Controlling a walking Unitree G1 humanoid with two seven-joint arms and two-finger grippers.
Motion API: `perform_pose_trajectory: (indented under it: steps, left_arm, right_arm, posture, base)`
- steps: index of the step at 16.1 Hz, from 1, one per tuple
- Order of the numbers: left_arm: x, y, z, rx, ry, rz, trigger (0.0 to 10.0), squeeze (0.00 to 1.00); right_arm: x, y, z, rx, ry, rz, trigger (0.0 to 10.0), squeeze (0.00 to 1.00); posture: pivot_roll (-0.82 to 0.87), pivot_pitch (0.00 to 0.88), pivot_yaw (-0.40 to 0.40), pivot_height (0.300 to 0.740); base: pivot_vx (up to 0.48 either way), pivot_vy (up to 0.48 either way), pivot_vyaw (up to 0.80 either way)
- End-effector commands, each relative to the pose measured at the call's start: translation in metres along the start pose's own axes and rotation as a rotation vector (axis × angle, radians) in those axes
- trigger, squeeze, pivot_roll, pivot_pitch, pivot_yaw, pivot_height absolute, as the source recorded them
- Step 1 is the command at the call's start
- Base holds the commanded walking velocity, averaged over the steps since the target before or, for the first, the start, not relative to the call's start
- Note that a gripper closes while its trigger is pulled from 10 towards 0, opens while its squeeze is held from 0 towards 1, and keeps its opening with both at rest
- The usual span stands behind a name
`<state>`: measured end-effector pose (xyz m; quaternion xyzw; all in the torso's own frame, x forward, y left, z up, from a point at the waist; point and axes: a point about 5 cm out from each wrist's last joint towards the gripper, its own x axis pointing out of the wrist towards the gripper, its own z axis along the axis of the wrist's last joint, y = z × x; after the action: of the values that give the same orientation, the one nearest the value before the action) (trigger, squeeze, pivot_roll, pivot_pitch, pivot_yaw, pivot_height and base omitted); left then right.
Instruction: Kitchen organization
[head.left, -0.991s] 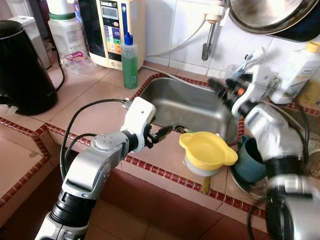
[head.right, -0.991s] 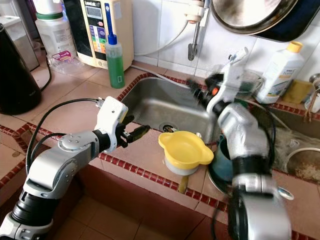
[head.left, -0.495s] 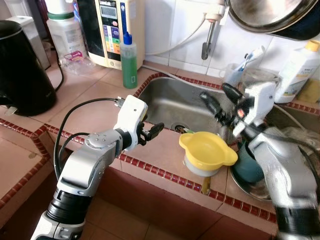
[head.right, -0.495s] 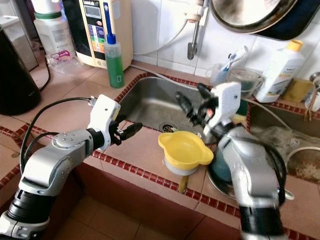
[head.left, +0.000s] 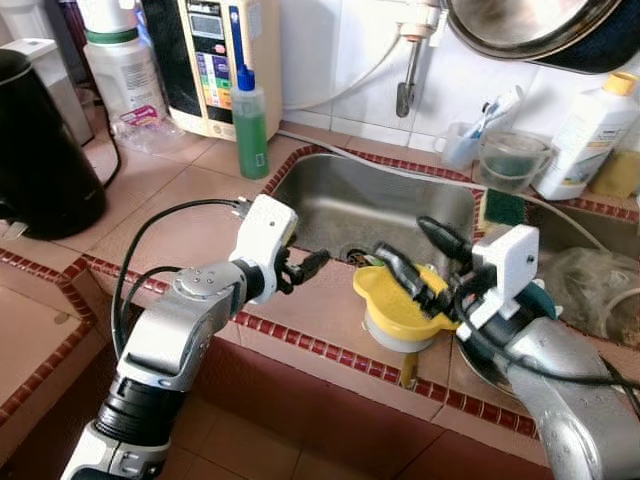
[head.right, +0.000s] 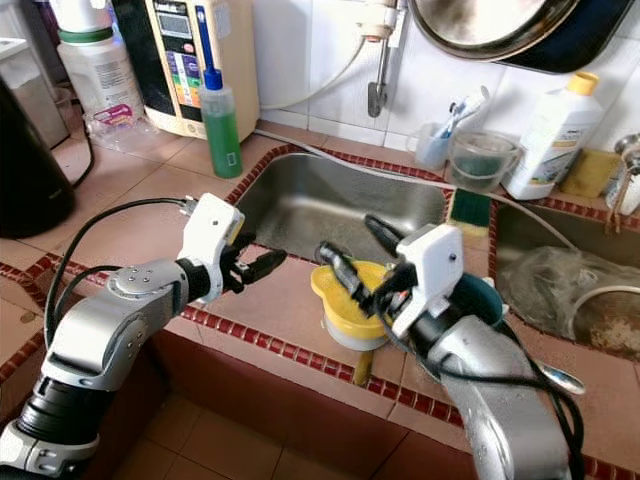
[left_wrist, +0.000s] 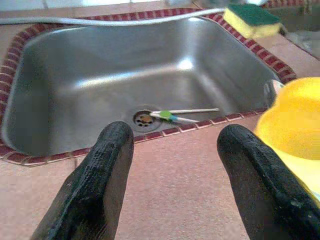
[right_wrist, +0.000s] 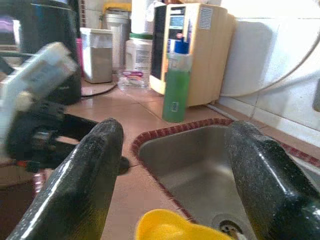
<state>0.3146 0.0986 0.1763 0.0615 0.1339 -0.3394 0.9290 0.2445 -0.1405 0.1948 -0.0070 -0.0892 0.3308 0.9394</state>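
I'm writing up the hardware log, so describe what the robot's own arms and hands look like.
Both arms are silver metallic tubes with black joint rings near the base. Each wrist carries a white boxy housing, with thin black cables looping from the forearm to it. The left hand and right hand each have two long black fingers, matte and finely textured, rounded at the tips.

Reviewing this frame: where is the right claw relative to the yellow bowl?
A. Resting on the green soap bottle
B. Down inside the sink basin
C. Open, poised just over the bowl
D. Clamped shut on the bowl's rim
C: the right claw hangs over the yellow bowl on the counter edge, its two black fingers spread wide apart in the right wrist view with nothing between them.
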Motion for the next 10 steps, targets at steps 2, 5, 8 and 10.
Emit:
perform_pose_trajectory:
  steps: [2,5,8,10]
  left_arm:
    - [-0.001,-0.007,0.005,0.054,-0.001,-0.07,10.0,0.0]
    - [-0.003,-0.009,0.001,0.067,0.018,-0.105,10.0,0.0]
    - [-0.003,-0.009,0.0,0.052,0.031,-0.122,10.0,0.0]
    - [-0.005,-0.014,-0.001,0.071,0.045,-0.178,10.0,0.0]
  right_arm:
    - [-0.002,0.002,0.004,-0.003,0.002,0.014,10.0,0.0]
    - [-0.011,0.011,-0.001,-0.007,0.053,0.074,10.0,0.0]
    - [-0.02,0.017,-0.007,-0.008,0.118,0.113,10.0,0.0]
    - [-0.026,0.018,-0.011,-0.011,0.159,0.134,10.0,0.0]
  posture:
    - [-0.17,0.008,0.023,0.736]
    - [-0.17,0.012,0.025,0.736]
    - [-0.17,0.017,0.028,0.736]
    - [-0.17,0.018,0.028,0.736]
  base:
    - [0.0,0.0,0.0]
    - [0.0,0.0,0.0]
    - [0.0,0.0,0.0]
    - [0.0,0.0,0.0]
